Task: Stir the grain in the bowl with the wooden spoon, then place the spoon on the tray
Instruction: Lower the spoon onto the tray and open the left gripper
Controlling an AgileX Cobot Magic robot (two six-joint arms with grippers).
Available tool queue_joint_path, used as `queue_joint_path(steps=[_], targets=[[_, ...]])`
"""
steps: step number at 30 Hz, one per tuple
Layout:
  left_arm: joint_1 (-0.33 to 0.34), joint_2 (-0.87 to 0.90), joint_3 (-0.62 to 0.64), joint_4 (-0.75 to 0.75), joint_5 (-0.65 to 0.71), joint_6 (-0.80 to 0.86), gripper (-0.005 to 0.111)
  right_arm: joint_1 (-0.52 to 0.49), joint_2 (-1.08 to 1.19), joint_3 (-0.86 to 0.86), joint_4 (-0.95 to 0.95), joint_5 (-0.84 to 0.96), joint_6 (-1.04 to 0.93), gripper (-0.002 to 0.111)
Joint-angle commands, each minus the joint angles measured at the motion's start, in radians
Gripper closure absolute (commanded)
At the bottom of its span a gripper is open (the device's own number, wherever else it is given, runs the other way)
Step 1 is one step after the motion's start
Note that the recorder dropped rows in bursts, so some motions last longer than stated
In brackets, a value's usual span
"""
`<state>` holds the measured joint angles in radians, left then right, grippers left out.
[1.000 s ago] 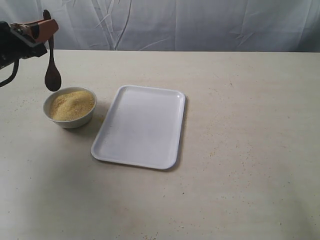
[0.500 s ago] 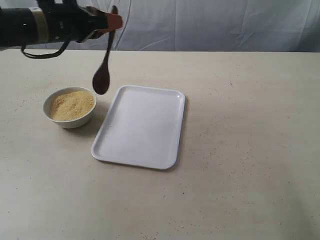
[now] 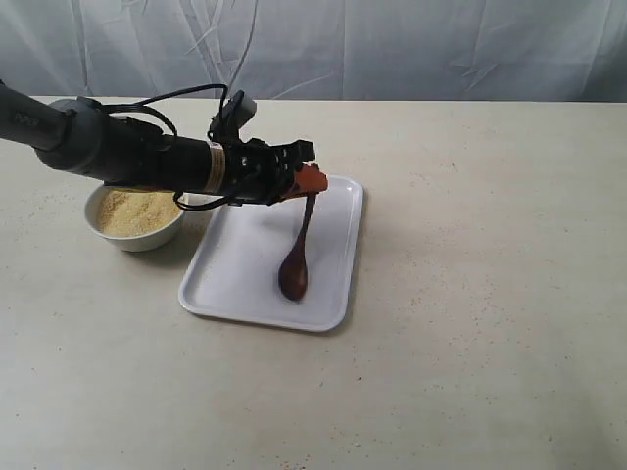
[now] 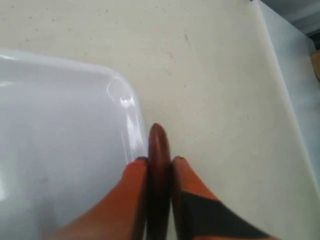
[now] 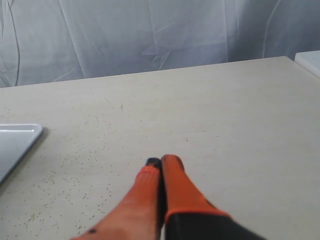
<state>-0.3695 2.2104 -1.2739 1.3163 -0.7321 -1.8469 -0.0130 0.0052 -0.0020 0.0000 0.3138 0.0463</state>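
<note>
My left gripper (image 3: 309, 182) is shut on the handle of the dark wooden spoon (image 3: 297, 257), which slants down so its scoop rests on or just above the white tray (image 3: 245, 284). In the left wrist view the spoon handle (image 4: 159, 150) sticks out between the orange fingers (image 4: 131, 185), over the tray's rim (image 4: 131, 112). The small white bowl (image 3: 147, 238) holds a heap of yellow-tan grain (image 3: 137, 209) left of the tray, partly behind my left arm. My right gripper (image 5: 161, 162) is shut on nothing over bare table, out of the exterior view.
The left arm (image 3: 108, 152) and its cables stretch over the bowl's far side. Loose grains speckle the beige tabletop (image 3: 470, 294). A white cloth backdrop (image 3: 392, 49) hangs behind the table. One tray corner (image 5: 20, 135) shows in the right wrist view.
The left arm has swung right from above the bowl and come down over the tray, carrying the spoon; its scoop has dropped to the tray's surface. The bowl and tray stayed put.
</note>
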Motion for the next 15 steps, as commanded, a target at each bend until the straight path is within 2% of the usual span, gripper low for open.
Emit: queue_joint_path(steps=[1,2,4,9,14,15], targets=[[-0.005,-0.001,-0.005,-0.004,0.007,0.019,0.056,0.003,-0.005,0.002,0.005,-0.009,-0.001,0.108],[-0.005,-0.001,-0.005,0.001,0.007,0.019,0.048,0.003,-0.005,0.002,0.005,-0.009,-0.001,0.108],[-0.005,-0.001,-0.005,0.011,0.014,0.019,0.042,0.003,-0.005,0.002,0.005,-0.009,-0.001,0.108],[-0.005,-0.001,-0.012,0.218,0.113,-0.051,0.042,0.003,-0.005,0.002,0.005,-0.009,-0.001,0.108],[-0.008,-0.001,-0.081,0.428,0.111,-0.223,0.042,0.003,-0.005,0.002,0.005,-0.009,-0.001,0.108],[-0.009,-0.001,-0.097,0.428,0.099,-0.243,0.042,0.003,-0.005,0.002,0.005,-0.009,-0.001,0.108]])
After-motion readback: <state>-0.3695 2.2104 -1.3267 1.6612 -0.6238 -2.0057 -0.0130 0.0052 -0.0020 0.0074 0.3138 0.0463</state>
